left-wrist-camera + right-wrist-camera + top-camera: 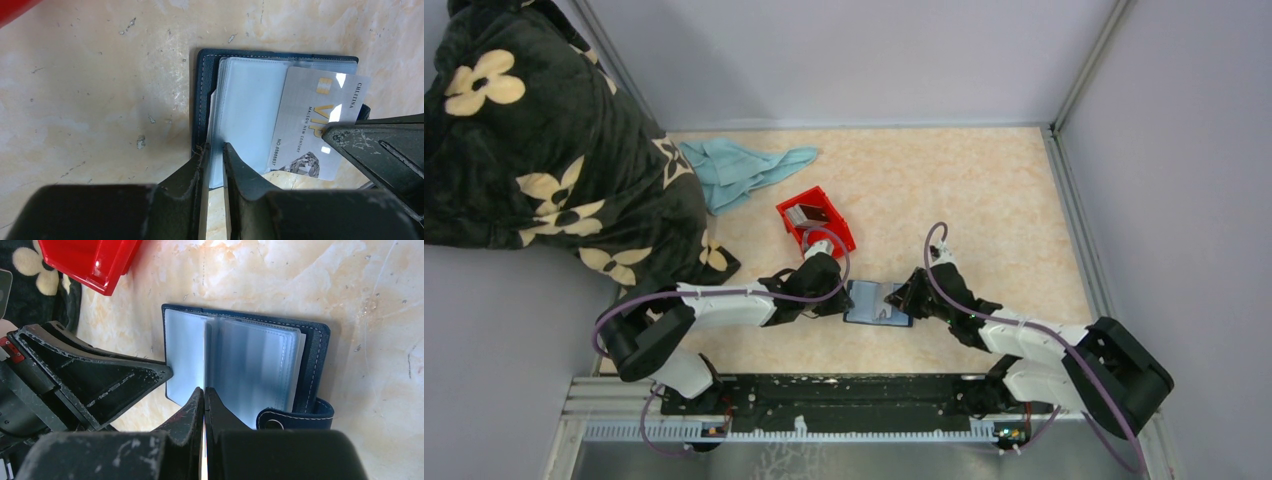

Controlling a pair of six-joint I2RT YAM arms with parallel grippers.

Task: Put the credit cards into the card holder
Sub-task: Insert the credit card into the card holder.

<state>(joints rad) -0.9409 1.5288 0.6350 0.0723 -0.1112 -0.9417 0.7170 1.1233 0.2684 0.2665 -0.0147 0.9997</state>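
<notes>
Blanket (pixel 534 150), dark with pale flowers, is heaped at the far left, and a light blue cloth (pixel 739 170) lies beside it on the bench (pixel 984 200). Next comes a red bin (pixel 841 232) with flat cards (pixel 809 212), grey and brown, inside it. Just in front of the bin, the left tool (pixel 214 150) is nipped onto a clear sleeve at the edge of the wallet (pixel 200 100). The wallet lies open and flat on the bench between the two arms, its snap tab sticking out on one side. A silver card (pixel 312 120) printed VIP is held tilted above the sleeves. The right tool (pixel 204 390) is clamped tight on that card's outer end.
</notes>
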